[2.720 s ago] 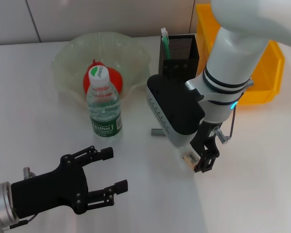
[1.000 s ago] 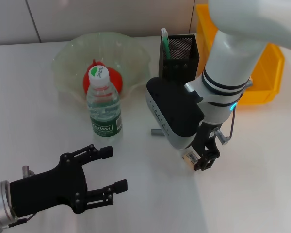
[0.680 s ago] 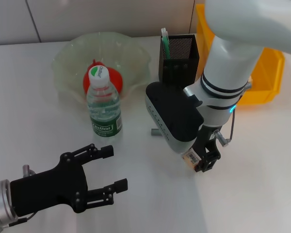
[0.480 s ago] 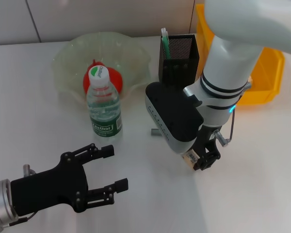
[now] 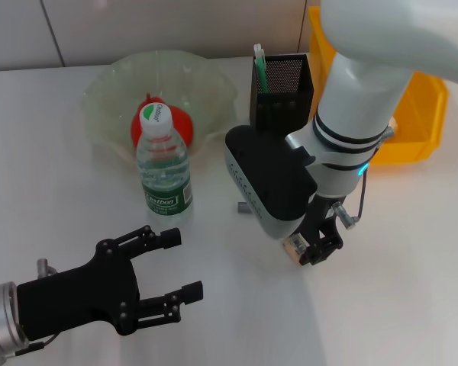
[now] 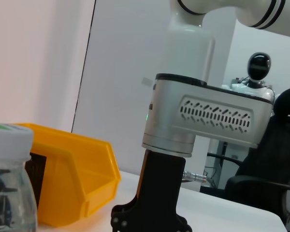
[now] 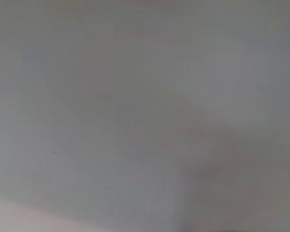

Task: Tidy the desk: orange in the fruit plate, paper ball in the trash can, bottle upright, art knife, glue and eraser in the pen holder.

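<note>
On the white desk point(image 5: 53, 175) in the head view, the right gripper point(image 5: 311, 248) points down near the middle, its black fingers pinching the small beige eraser point(image 5: 297, 246) just above the surface. Behind it stands the black mesh pen holder point(image 5: 284, 90), with a green-and-white stick inside, and the yellow trash can point(image 5: 412, 114) sits at the far right. The bottle point(image 5: 163, 162) stands upright in front of the pale-green fruit plate point(image 5: 114, 84), which holds the orange point(image 5: 182, 122). The left gripper point(image 5: 156, 274) hovers at the near left, fingers spread and empty. In the left wrist view, the right arm's grey wrist housing point(image 6: 203, 118) fills the centre, with the trash can point(image 6: 72, 179) and the bottle's cap point(image 6: 9, 142) off to one side. The right wrist view shows only a featureless grey blur.
</note>
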